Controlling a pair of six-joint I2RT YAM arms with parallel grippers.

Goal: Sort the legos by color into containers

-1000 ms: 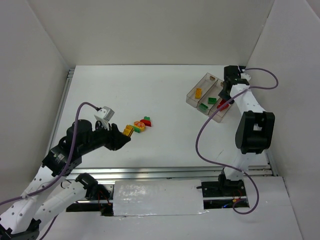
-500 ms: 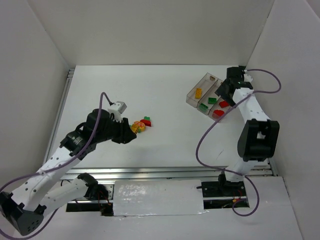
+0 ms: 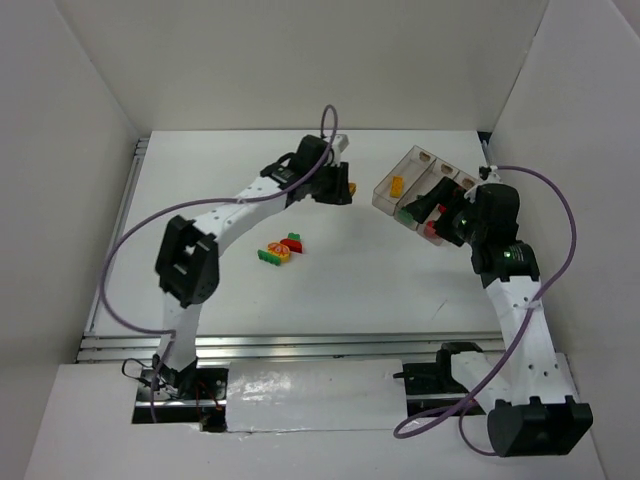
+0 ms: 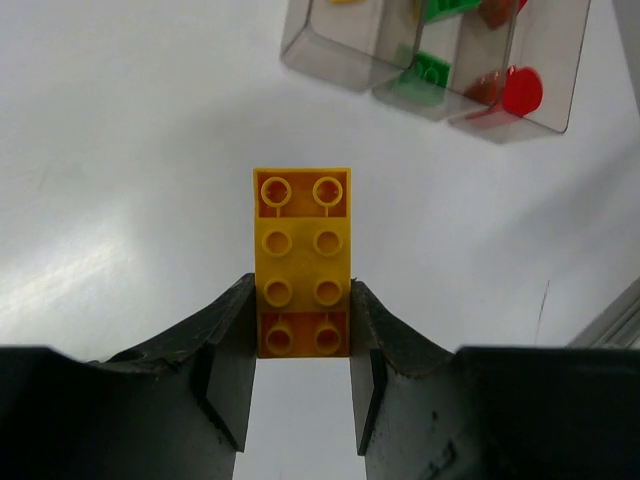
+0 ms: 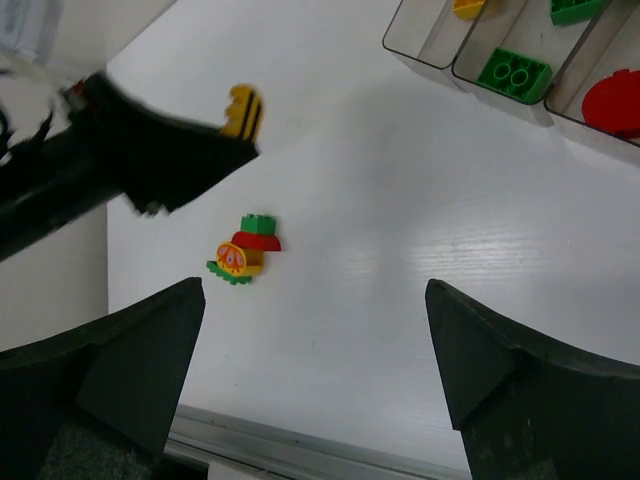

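Note:
My left gripper (image 4: 300, 292) is shut on a yellow 2x4 lego (image 4: 302, 240), held above the table just left of the containers (image 4: 335, 70). From above, this gripper (image 3: 345, 188) sits left of the smoky three-compartment tray (image 3: 381, 196). The tray holds a yellow brick (image 3: 397, 184), green bricks (image 5: 513, 72) and red pieces (image 5: 612, 105), one colour per compartment. My right gripper (image 5: 315, 340) is open and empty, over the tray's near end (image 3: 432, 212). A small pile of legos (image 3: 280, 250) in green, red and yellow lies mid-table.
White walls enclose the table on three sides. A metal rail (image 3: 300, 345) runs along the near edge. The left arm (image 3: 230, 210) stretches across the table from near left to far middle, passing beside the pile.
The left arm swung from the near left up to the far middle, carrying the yellow lego toward the tray. The right gripper opened wide and drew back from the tray.

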